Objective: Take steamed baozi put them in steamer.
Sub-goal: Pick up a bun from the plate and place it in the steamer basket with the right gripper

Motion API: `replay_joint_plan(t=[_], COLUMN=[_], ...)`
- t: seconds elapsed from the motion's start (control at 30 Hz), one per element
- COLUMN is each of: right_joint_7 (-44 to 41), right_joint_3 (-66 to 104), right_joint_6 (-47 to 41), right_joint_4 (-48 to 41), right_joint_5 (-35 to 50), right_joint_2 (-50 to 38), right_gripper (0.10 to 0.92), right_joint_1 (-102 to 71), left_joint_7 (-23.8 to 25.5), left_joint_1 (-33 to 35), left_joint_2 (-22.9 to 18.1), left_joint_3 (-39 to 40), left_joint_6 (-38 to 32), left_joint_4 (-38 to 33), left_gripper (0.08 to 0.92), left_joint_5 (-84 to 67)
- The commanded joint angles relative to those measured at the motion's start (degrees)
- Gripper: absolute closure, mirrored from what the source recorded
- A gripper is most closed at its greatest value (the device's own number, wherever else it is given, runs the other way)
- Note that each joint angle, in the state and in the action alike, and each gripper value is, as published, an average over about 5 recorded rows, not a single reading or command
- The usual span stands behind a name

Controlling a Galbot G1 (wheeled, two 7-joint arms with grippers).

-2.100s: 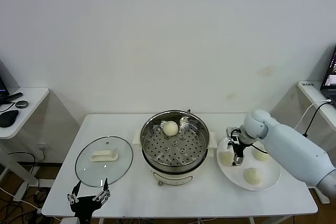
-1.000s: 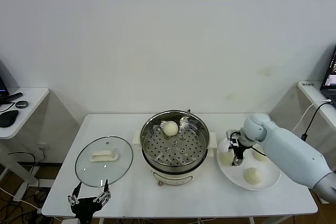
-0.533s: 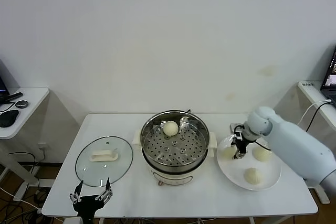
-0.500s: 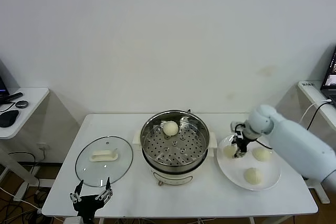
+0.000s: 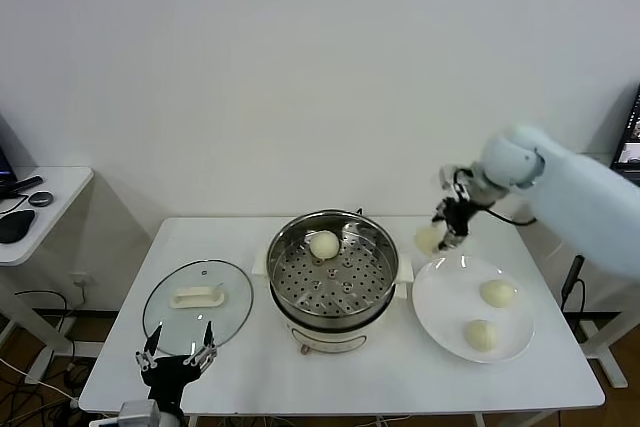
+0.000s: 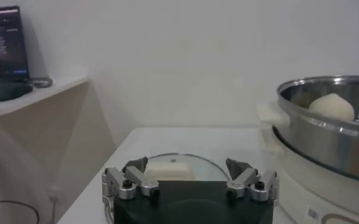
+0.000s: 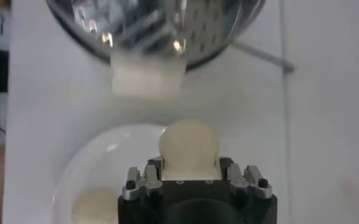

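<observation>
My right end effector [image 5: 441, 234] grips a bun [image 5: 428, 238] in the air above the plate [image 5: 450, 319], beside the steamer [image 5: 333, 269]. My left end effector [image 5: 178, 359] waits wide open.

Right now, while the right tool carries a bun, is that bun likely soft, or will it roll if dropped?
The bun in the right tool looks smooth and round, so it would probably roll. Probably soft dough; a tight squeeze may dent it. It seems light.
</observation>
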Motion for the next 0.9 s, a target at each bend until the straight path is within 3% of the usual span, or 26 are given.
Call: replay_joint_plan(t=[0.03, 0.43, 0.9], right_joint_7=[-0.7, 4.0, 8.3], right_joint_3=[-7.1, -16.1, -17.3], right_joint_6=[-5.7, -11.8, -12.3], right_joint_4=[2.0, -2.6, -12.2], right_joint_5=[11.6, 13.8, 8.2], right_joint_2=[8.0, 24.7, 32.4], right_gripper=[0.473, 0.465, 0.465], right_joint_1=[11.6, 8.1, 1.0], left_joint_7=[0.0, -0.2, -0.1], left_joint_1=[-1.1, -1.5, -2.2], left_joint_2=[0.1, 0.3, 0.1], left_joint_3=[0.1, 0.9, 1.2], left_joint_6=[0.1, 0.1, 0.4], left_joint_4=[0.0, -1.8, -2.3], left_gripper=[0.177, 0.177, 0.177], left_joint_5=[-0.1, -1.4, -2.8])
